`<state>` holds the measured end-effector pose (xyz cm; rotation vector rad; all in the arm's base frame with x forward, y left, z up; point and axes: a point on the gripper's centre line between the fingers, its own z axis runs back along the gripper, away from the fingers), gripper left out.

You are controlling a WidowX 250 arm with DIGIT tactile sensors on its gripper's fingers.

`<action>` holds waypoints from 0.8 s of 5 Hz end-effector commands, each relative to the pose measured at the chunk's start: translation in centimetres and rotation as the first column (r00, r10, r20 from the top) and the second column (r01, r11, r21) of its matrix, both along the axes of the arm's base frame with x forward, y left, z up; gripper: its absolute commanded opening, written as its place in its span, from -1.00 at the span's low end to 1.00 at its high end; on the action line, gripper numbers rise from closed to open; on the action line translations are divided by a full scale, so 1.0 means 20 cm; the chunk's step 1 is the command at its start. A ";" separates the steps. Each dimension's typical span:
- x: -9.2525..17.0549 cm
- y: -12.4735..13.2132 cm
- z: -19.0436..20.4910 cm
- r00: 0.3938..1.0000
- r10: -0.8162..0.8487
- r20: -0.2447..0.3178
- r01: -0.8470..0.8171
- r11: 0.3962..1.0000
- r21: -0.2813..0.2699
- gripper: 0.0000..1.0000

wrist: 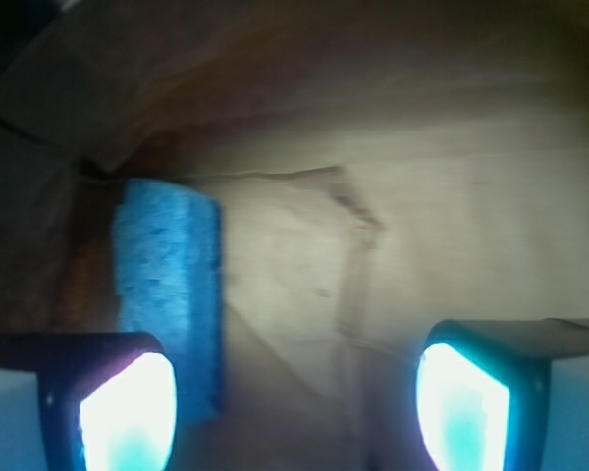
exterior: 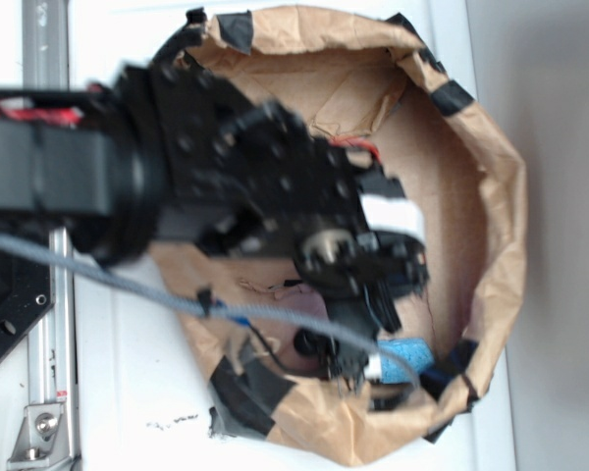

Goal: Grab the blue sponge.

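Observation:
The blue sponge (wrist: 169, 294) lies on the brown paper floor, a rough oblong block running away from the camera. Its near end sits just beside and partly behind the left fingertip (wrist: 128, 412). My gripper (wrist: 294, 407) is open, with bare paper in the wide gap between the fingers. The right fingertip (wrist: 466, 407) is far from the sponge. In the exterior view the sponge (exterior: 409, 355) shows as a small bright blue patch at the lower right inside the paper bag, just below the black gripper (exterior: 373, 294), which reaches down into the bag.
A crumpled brown paper bag wall (exterior: 491, 196) patched with black tape rings the work area. A grey cable (exterior: 128, 285) crosses in front of the arm. A metal rail (exterior: 54, 373) and a black plate stand at the left.

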<state>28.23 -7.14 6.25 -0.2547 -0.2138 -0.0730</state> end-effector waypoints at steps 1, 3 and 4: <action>0.11 -0.19 -0.04 0.994 -0.106 0.008 0.106 0.994 0.035 1.00; 0.10 -0.30 -0.15 0.984 -0.174 -0.029 0.174 0.984 0.020 1.00; 0.07 -0.23 -0.15 0.993 -0.112 -0.046 0.113 0.993 0.037 -1.00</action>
